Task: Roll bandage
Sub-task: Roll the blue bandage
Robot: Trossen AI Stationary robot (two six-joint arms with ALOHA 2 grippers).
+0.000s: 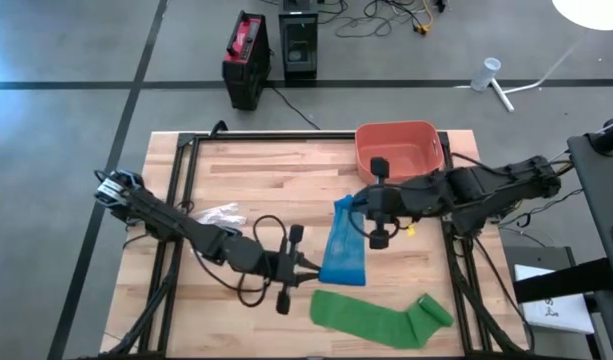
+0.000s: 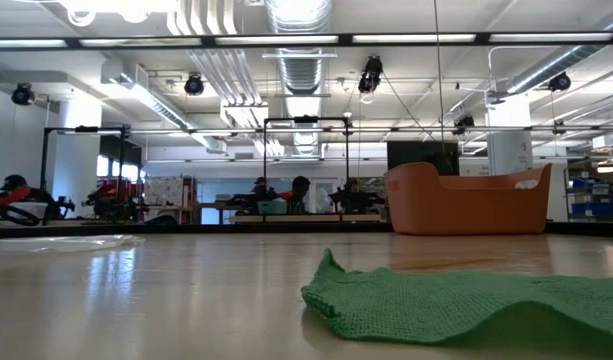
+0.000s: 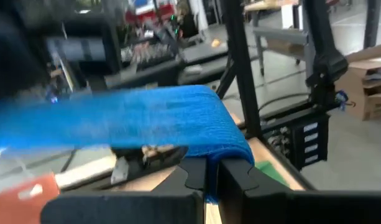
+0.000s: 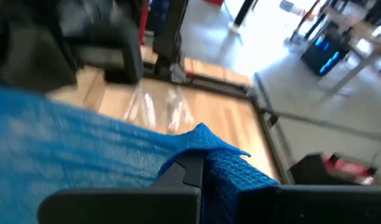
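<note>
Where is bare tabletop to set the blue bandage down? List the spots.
Free: the far-left stretch between the table edge and the orange bin, beyond the clear plastic wrap; also the near-left corner. Crowded: the middle, where the left hand and right hand hold the blue bandage, and near-right, under the green bandage.

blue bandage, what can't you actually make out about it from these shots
- Low view: the blue bandage does not show; only the green bandage and orange bin do.
- High view: both pinched ends are hidden under the left gripper and right gripper.
- Both wrist views: the cloth runs off the edge and is blurred, so whether any is rolled cannot be told.
</note>
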